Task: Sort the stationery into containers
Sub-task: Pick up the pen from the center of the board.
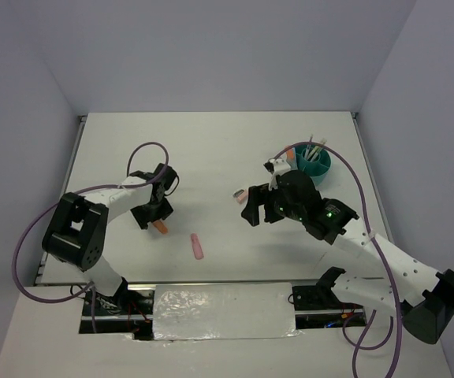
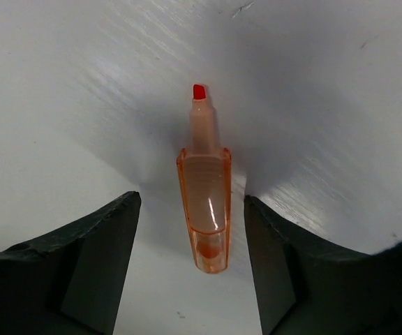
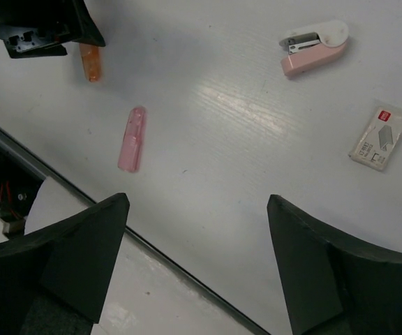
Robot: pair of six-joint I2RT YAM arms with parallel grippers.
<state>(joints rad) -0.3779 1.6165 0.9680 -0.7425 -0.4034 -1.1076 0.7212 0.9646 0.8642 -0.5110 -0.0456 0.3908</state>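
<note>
An uncapped orange highlighter (image 2: 204, 202) lies on the white table between the open fingers of my left gripper (image 2: 192, 251), red tip pointing away; neither finger touches it. In the top view it (image 1: 161, 228) sticks out just below the left gripper (image 1: 153, 213). A pink highlighter (image 1: 198, 246) lies near the front edge and also shows in the right wrist view (image 3: 132, 139). My right gripper (image 3: 197, 237) is open and empty, held high over the table's middle (image 1: 252, 209). The teal organiser (image 1: 312, 162) stands at the back right with pens in it.
A pink and white stapler (image 3: 314, 47) and a small staple box (image 3: 379, 137) lie near the table's middle. The stapler also shows in the top view (image 1: 240, 195). The table's front edge (image 3: 82, 197) runs below the pink highlighter.
</note>
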